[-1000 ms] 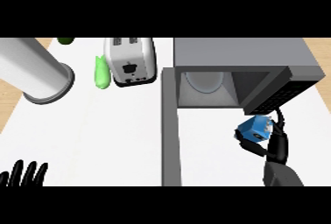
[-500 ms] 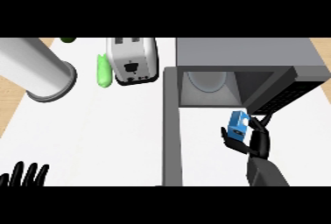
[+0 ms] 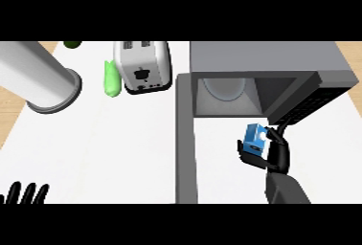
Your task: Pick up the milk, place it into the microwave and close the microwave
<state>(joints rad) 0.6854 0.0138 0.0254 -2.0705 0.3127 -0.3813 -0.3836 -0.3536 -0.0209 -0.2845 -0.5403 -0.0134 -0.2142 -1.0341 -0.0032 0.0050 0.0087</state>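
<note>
A small blue milk carton (image 3: 254, 139) is held upright in my right hand (image 3: 272, 154), whose fingers and thumb curl round its lower part. Hand and carton hover to the right of the opened microwave door (image 3: 212, 162), just in front of the microwave (image 3: 268, 62) and its open cavity with the glass turntable (image 3: 225, 88). The carton stands right of the cavity's middle, near the control panel (image 3: 308, 103). At the lower left edge my left hand (image 3: 25, 194) rests open, fingers up.
A white toaster (image 3: 143, 67) stands left of the microwave, with a green cucumber-like thing (image 3: 111, 79) beside it. A large grey cylinder (image 3: 39, 76) lies at the far left. A dark green object (image 3: 71, 44) peeks in at the top edge.
My right hand has pulled the carton left and nearer, away from the control panel, and turned it more upright. The left hand has stayed put.
</note>
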